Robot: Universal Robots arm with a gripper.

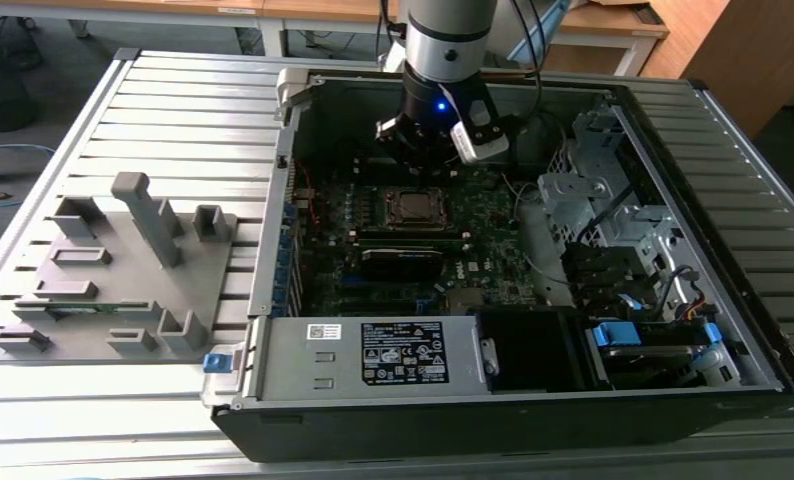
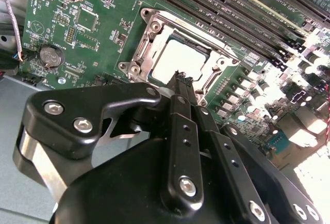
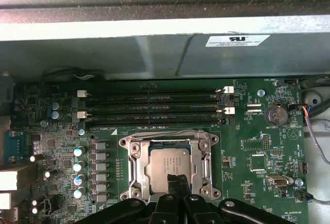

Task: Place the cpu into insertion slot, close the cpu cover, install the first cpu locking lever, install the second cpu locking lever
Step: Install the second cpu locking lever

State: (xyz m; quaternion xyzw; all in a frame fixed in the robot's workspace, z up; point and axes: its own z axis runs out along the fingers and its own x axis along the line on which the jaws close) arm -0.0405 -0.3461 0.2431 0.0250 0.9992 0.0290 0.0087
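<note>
The cpu (image 3: 160, 164), a flat square chip with a dull metal top, lies in the insertion slot (image 3: 126, 142) on the green motherboard. The cpu cover (image 3: 135, 164), a silver frame with a window, lies flat around it. My gripper (image 3: 178, 181) hangs just above the chip's edge, with its black fingers together and nothing between them. In the second wrist view the fingertips (image 2: 180, 78) sit over the bright cpu (image 2: 175, 59). In the exterior view the gripper (image 1: 424, 160) is inside the open computer case, just behind the cpu (image 1: 413, 207).
Long black memory slots (image 3: 154, 108) run beside the socket, with the case wall (image 3: 154, 53) behind them. A silver white-labelled box (image 1: 370, 355) stands at the case front and a drive cage (image 1: 611, 220) on the exterior view's right. A grey fixture (image 1: 117, 270) rests on the slatted table.
</note>
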